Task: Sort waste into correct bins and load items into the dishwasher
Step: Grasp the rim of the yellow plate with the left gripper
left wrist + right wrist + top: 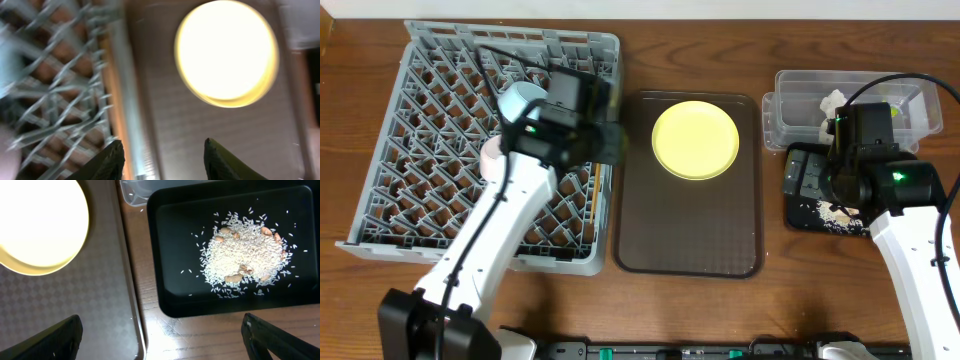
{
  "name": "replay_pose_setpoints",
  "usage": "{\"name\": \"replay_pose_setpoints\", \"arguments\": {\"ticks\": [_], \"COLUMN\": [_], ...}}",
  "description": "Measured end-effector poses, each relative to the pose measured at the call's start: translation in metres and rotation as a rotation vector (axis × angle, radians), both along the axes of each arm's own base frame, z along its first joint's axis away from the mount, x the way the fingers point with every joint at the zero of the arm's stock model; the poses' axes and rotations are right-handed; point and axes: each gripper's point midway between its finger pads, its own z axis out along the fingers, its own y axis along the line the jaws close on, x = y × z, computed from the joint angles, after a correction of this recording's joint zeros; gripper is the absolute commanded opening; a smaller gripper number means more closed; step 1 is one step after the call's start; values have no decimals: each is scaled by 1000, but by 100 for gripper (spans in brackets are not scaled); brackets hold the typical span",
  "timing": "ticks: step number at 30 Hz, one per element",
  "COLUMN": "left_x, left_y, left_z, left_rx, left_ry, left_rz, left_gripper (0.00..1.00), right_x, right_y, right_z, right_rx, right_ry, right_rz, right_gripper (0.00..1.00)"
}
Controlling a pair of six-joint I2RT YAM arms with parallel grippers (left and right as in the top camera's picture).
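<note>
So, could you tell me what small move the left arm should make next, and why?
Probably ease the open left gripper forward to the yellow plate: it lies bare on the brown tray just ahead of the fingers, and is not yet in the dish rack.

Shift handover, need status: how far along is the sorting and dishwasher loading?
Done: white rice crumbs lie in the shallow black tray; a crumpled white tissue sits in the clear plastic tub. In hand: nothing; left gripper and right gripper are open. Left: the round yellow plate on the brown tray, outside the grey rack.
</note>
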Motion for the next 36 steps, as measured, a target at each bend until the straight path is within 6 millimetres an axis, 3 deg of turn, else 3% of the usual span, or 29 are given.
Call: {"name": "replay_pose_setpoints", "arguments": {"ticks": [4,8,11,15,19,21,22,25,30,36], "left_x": [-3,6,7,-11,-26,-29,-30,-36,-50,-58], "left_y": [-63,-110,-144,-175,-182,-178,-177,-172,-159,-154], "left_z": [2,-14,-52,-115,-152,-161,-162,-164,-165,-149], "left_rx": [-17,-6,13,68,107,131,136,155,198,205], "left_ry": [-88,-165,-151,-75,-5,19,28,61,128,134], "left_rz": [-177,-276,-343,-427,-463,-468,-469,-472,-487,-495], "left_gripper": [60,61,61,61,57,43,27,15,6,6], "right_x": [-5,-7,-9,-9,-9,-9,-9,-9,-9,-9], "right_y": [-6,-12,-14,-14,-15,-15,-15,-15,-15,-15], "right_z": [-2,-2,-2,-2,-2,-2,-2,-2,-2,-2], "right_rx": [-20,-40,-48,-48,-49,-49,-49,-49,-49,-49], "right_ry": [21,25,29,28,29,29,29,28,28,28], "right_rz": [-38,-80,-93,-97,-98,-98,-98,-98,-98,-98], "right_gripper": [99,99,99,99,99,99,99,99,99,99]}}
